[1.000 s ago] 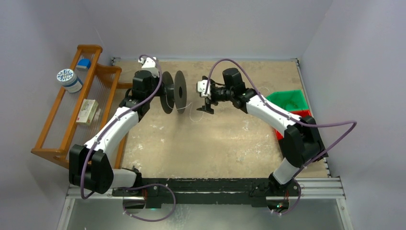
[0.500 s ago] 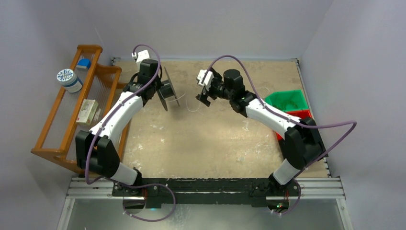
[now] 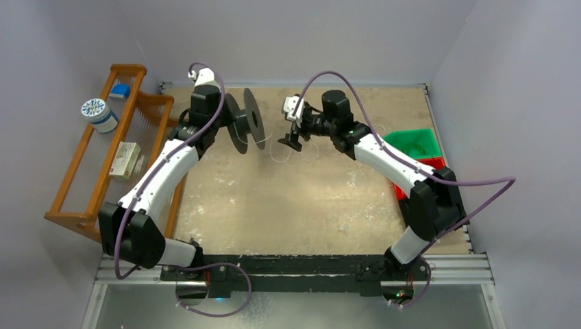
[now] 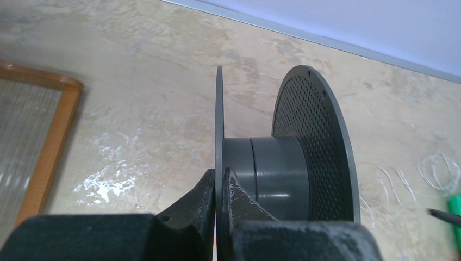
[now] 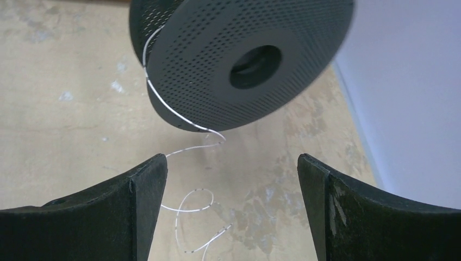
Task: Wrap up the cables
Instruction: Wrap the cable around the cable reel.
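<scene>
A dark grey spool (image 3: 245, 127) with two perforated flanges hangs above the table's far middle. My left gripper (image 4: 220, 176) is shut on the edge of its nearer flange, with the hub (image 4: 277, 174) just beyond the fingers. The cable (image 5: 200, 189) is a thin whitish wire. It runs off the spool (image 5: 244, 60) and falls in loose loops onto the table (image 3: 279, 152). My right gripper (image 3: 291, 140) hovers just right of the spool. Its jaws stand wide open around nothing (image 5: 231, 163), and the wire passes close to the left finger. More loops (image 4: 435, 171) lie further right.
A wooden rack (image 3: 89, 171) stands along the left edge with a white tub (image 3: 96, 113) and a small box (image 3: 125, 160) on it. A green bin (image 3: 411, 144) and a red bin (image 3: 438, 164) sit at the right edge.
The left arm turned the spool edge-on and then back, so both flanges show again. The right gripper lifted toward the back.
</scene>
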{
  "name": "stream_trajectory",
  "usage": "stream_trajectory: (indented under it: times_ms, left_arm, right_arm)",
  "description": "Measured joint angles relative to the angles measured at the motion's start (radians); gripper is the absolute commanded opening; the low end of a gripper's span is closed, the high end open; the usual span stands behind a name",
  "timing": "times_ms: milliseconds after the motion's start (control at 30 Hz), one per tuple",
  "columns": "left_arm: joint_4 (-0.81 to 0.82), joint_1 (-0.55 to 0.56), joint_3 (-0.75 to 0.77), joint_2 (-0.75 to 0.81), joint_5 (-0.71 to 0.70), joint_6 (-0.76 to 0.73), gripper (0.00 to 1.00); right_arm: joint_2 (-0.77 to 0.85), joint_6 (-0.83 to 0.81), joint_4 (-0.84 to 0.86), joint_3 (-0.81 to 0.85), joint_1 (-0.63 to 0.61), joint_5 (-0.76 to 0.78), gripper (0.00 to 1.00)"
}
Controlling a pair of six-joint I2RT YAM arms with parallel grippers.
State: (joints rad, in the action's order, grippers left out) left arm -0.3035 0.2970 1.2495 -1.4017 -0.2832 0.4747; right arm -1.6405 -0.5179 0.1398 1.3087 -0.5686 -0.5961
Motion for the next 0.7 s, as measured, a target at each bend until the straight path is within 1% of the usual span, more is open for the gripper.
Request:
stream_trajectory:
  times_ms: [200,300,367,400,433,500,533,600,700]
  left_arm:
    - [0.024,0.000,-0.006,0.027,0.100,-0.032,0.00]
    - [0.028,0.000,-0.006,0.027,0.132,-0.042,0.00]
    - [0.029,0.000,-0.007,0.027,0.150,-0.047,0.00]
    - [0.030,0.000,-0.008,0.028,0.158,-0.048,0.00]
    - [0.030,0.000,-0.009,0.028,0.163,-0.048,0.00]
    - [0.031,0.000,-0.010,0.028,0.174,-0.048,0.00]
    - [0.032,0.000,-0.010,0.028,0.180,-0.048,0.00]
    - [0.033,0.000,-0.010,0.031,0.192,-0.048,0.00]
    - [0.033,-0.003,-0.010,0.043,0.211,-0.047,0.00]
  right_arm:
    - [-0.001,-0.146,-0.068,-0.023,-0.064,-0.028,0.91]
    - [-0.001,-0.186,-0.087,-0.037,-0.098,-0.024,0.85]
    - [-0.002,-0.205,-0.093,-0.037,-0.117,-0.018,0.74]
    - [-0.004,-0.213,-0.095,-0.037,-0.125,-0.015,0.63]
    - [-0.005,-0.220,-0.095,-0.037,-0.130,-0.013,0.49]
    - [-0.014,-0.233,-0.099,-0.035,-0.135,-0.005,0.29]
    - [-0.022,-0.239,-0.102,-0.034,-0.135,-0.001,0.26]
    - [-0.038,-0.251,-0.109,-0.033,-0.135,0.003,0.25]
    - [-0.057,-0.253,-0.119,-0.034,-0.135,0.012,0.18]
